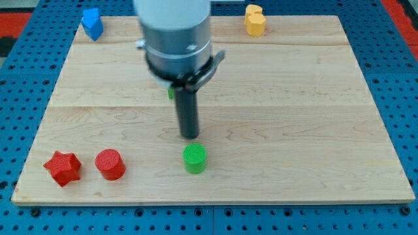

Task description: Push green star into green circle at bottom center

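Wooden board fills most of view, pale wood, made of planks with 2 faint horizontal seams, grain running left to right. Its front edge shows as a thin darker strip along the view's bottom. Board sits on a blue pegboard table with a regular grid of small dark holes, visible on all 4 sides. Red surface at the view's top left corner and another red patch at top right. Light is even and bright, soft shadows only. No walls, floor or windows in view.
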Robot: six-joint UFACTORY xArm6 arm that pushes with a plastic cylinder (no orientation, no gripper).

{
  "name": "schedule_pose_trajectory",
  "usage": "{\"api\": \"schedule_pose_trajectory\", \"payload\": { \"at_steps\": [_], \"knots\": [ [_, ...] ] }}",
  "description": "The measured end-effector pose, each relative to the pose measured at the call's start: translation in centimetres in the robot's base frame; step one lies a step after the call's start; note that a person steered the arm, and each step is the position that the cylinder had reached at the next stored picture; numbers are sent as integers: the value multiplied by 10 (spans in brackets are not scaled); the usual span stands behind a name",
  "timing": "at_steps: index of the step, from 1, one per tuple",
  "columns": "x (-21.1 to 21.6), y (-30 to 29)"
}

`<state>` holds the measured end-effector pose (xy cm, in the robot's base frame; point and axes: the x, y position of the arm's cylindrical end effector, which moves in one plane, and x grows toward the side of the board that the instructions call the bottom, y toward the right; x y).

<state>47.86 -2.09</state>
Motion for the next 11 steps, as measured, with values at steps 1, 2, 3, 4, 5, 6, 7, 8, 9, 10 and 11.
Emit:
{"api": "schedule_pose_trajectory", "payload": {
  "at_steps": [1, 2, 3, 4, 5, 6, 7, 8, 9, 10, 11],
  "knots": [
    [-70, 43],
    [-133, 54],
    [-183, 21],
    [-193, -34],
    [-208, -87],
    [-184, -98],
    [-124, -50],
    [-60, -60],
    [-50, -37],
    [-77, -18],
    [-10, 16]
  ]
}}
